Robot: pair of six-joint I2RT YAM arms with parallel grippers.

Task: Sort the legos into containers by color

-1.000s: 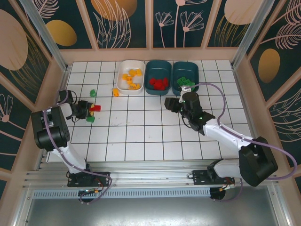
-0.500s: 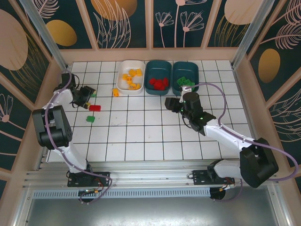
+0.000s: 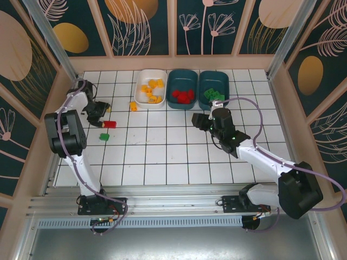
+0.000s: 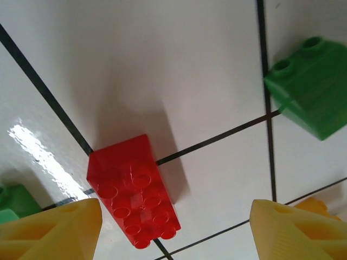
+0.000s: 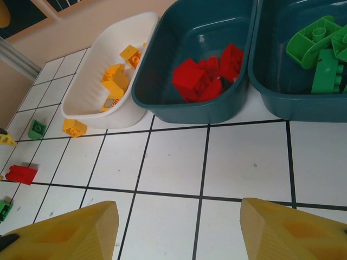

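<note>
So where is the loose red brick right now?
The red brick lies on the left of the table, beside the left gripper, with a green brick on its near side.

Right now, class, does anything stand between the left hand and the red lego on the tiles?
Nothing visible does. The left hand hangs open over the red lego, which lies bare on the tile between its fingers. A green lego lies off to one side.
</note>
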